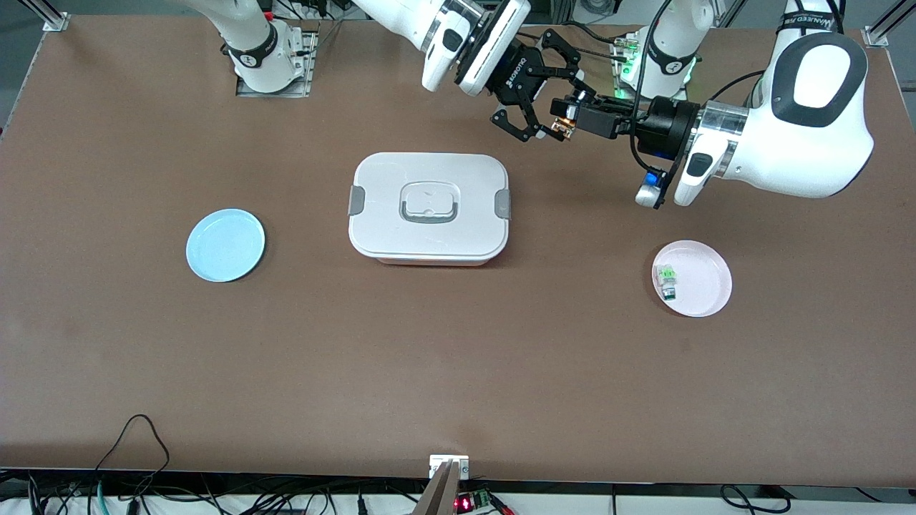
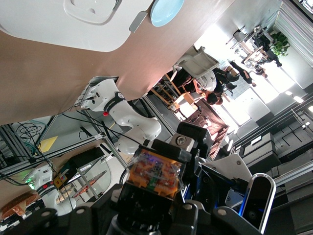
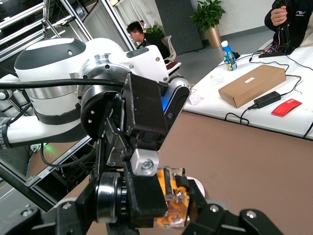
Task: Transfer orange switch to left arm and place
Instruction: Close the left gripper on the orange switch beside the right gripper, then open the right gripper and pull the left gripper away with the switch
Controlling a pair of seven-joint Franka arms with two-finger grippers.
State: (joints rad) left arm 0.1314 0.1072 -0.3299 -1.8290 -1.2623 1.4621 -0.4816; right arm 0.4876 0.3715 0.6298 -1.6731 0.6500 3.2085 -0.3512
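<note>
Mid-air handoff near the counter's robot-side edge, clear of the box [image 1: 429, 208]: left gripper [image 1: 565, 119] clamped on orange switch [image 1: 563, 126], right gripper [image 1: 535, 123] still clamped on it, ready to let go.

A brown table [image 1: 458, 372] fills the room's middle. 1 potted plant [image 3: 209, 19] stands by a dark wall. A white desk [image 3: 274, 110] carries a cardboard box [image 3: 252, 85].

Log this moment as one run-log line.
phase: mid-air handover | left end effector: shut on orange switch | right end effector: still shut on it, about to open | box: untouched
</note>
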